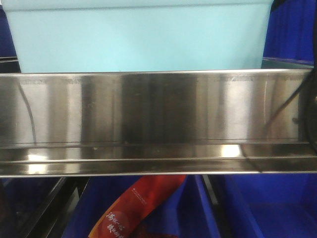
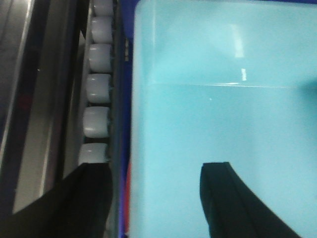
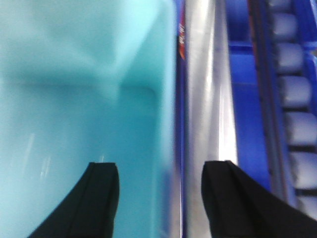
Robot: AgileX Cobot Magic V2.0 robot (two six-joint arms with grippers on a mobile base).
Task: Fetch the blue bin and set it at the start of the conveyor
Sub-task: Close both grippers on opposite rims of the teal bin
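No surface as such: this is a rack, w/ a shiny steel shelf rail (image 1: 158,119) running left-right across the whole front view, streaked w/ reflections. Little of the room shows past it. Dark blue crates (image 1: 290,29) flank the blue bin (image 1: 138,39) at shelf level, lower crates (image 1: 267,208) sit under the rail, and a red packet (image 1: 133,208) w/ white print lies among them. Black cables (image 1: 309,114) hang at the right edge. The bin stands on the shelf just behind the rail, upright, mouth up, w/ a pale smooth wall facing the cam. That wall spans most of the view, so the long axis looks to run left-right, but the far side is hidden & I can't be sure. Left wrist view: the left hand (image 2: 156,168) is spread wide, gripping nothing, w/ its fingers (image 2: 237,208) either side of the bin's left wall. One is inside the tub, the other outside by a row of white rollers (image 2: 96,89). Right wrist view is blurred: the right hand (image 3: 162,168) is likewise spread wide w/ nothing gripped. One finger (image 3: 94,203) is inside the bin, the other outside its right wall, above a steel strip (image 3: 208,99). More rollers & blue plastic lie further right. Can't tell whether any finger touches the walls.
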